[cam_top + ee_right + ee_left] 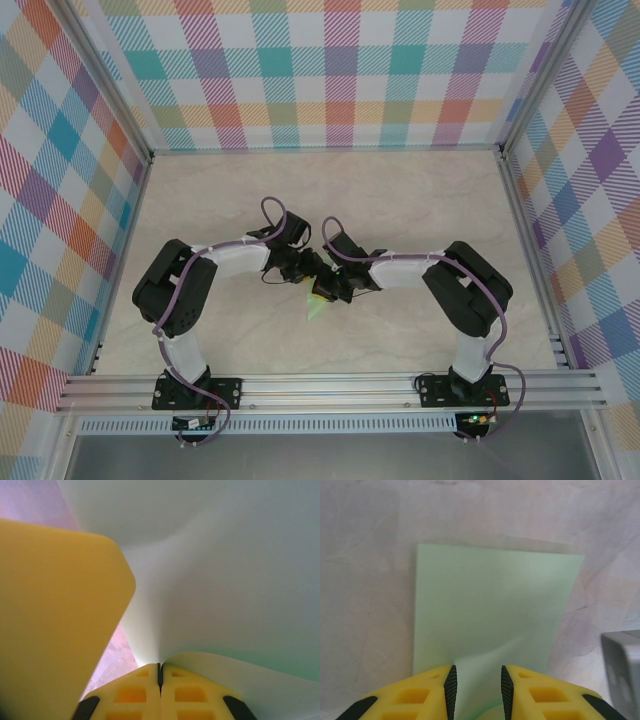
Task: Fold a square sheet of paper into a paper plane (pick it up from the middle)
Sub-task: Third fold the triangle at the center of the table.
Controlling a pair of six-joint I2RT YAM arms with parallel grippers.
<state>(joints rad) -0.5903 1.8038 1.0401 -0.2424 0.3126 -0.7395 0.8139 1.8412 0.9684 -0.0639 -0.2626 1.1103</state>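
Right hand (160,669) clamps shut on the sheet (225,580); left hand (477,682) stands parted astride its ridge pointing away.

right gripper (160,672): pressed shut on the paper.
square sheet of paper (225,580): pinched at a fold, spread wide above the right gripper.
yellow piece (55,620): seen big, left of the right gripper.
table (111,664): glimpsed just left of the right gripper.

We show the left arm (178,298) and right arm (470,290): black joints, white links, a purple cable (268,207) along each, black base plates (197,390). Left gripper (477,687) and right gripper (160,677): yellow windowed fingers (415,697), black pads (451,687), visibly ribbed on the left.
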